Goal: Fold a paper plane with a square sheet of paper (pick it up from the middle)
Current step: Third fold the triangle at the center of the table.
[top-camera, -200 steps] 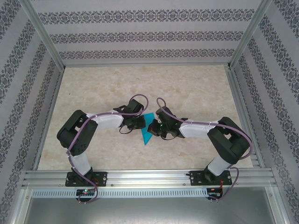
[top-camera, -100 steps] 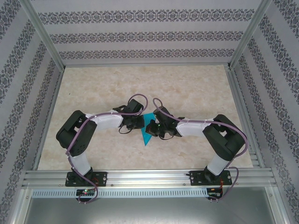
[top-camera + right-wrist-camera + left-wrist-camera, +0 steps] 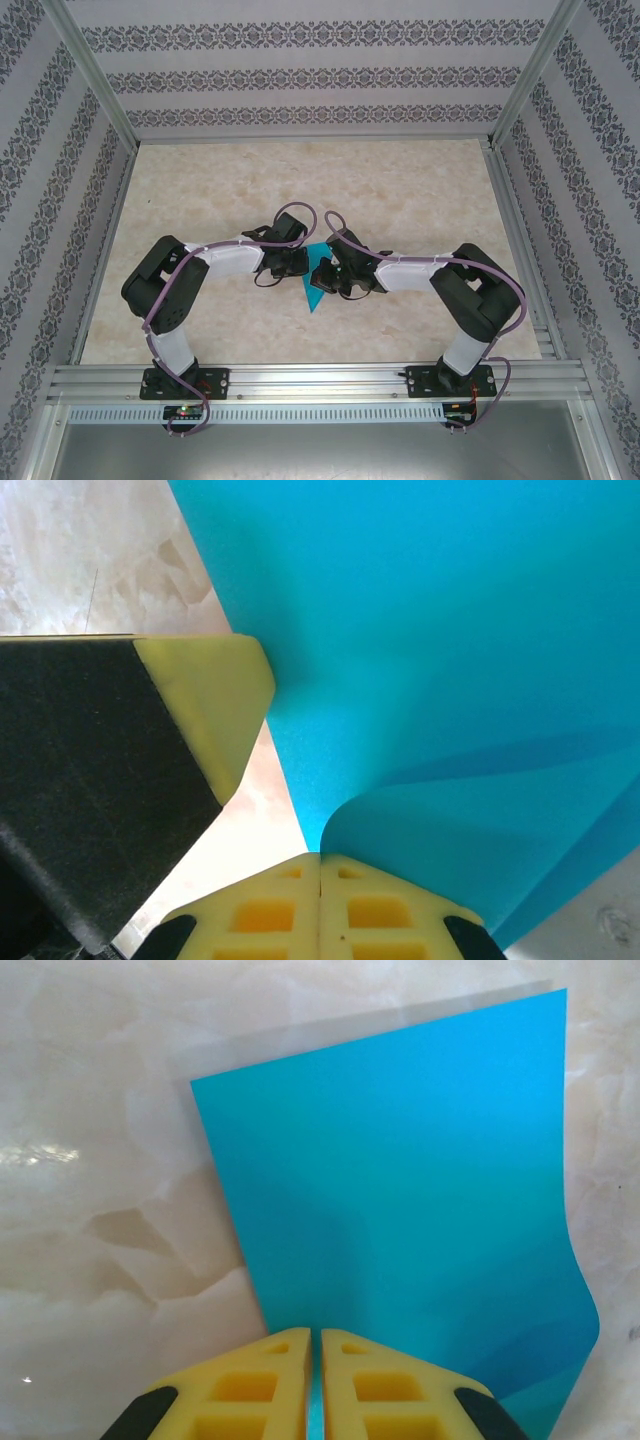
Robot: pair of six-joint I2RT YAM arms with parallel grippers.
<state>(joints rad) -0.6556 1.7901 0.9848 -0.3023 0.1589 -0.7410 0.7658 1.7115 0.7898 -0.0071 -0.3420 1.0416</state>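
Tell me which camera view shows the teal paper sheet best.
The left wrist view: the teal paper sheet shows its far edge, two corners and a curled side. The right wrist view crops it to a close-up of one curl. The top view gives just a small teal sliver.

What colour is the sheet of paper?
Plain teal-blue, unmarked; the square sheet of paper shows best in the left wrist view.

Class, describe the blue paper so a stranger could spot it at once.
On the pale marble table, look to the middle where the left arm and right arm meet. Pinched by the right end effector is the paper: thin and teal-blue, unlike the black-and-white arms.
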